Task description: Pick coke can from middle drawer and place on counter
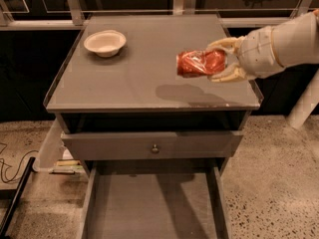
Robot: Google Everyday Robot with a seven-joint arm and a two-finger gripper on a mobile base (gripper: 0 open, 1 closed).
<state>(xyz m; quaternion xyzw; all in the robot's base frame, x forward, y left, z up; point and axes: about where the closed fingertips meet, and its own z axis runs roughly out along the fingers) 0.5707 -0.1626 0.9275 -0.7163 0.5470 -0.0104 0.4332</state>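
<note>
My gripper (219,60) comes in from the right and is shut on the coke can (199,63), a dented red can held on its side. The can hangs above the right half of the counter (139,78), and its shadow lies on the grey top just below it. The middle drawer (154,208) stands pulled open at the bottom of the view, its flat grey floor bare.
A cream bowl (105,42) sits at the counter's back left corner. A grey drawer front with a round metal knob (155,148) lies under the counter's front edge. A white arm segment (294,36) reaches in from the right. Speckled floor surrounds the cabinet.
</note>
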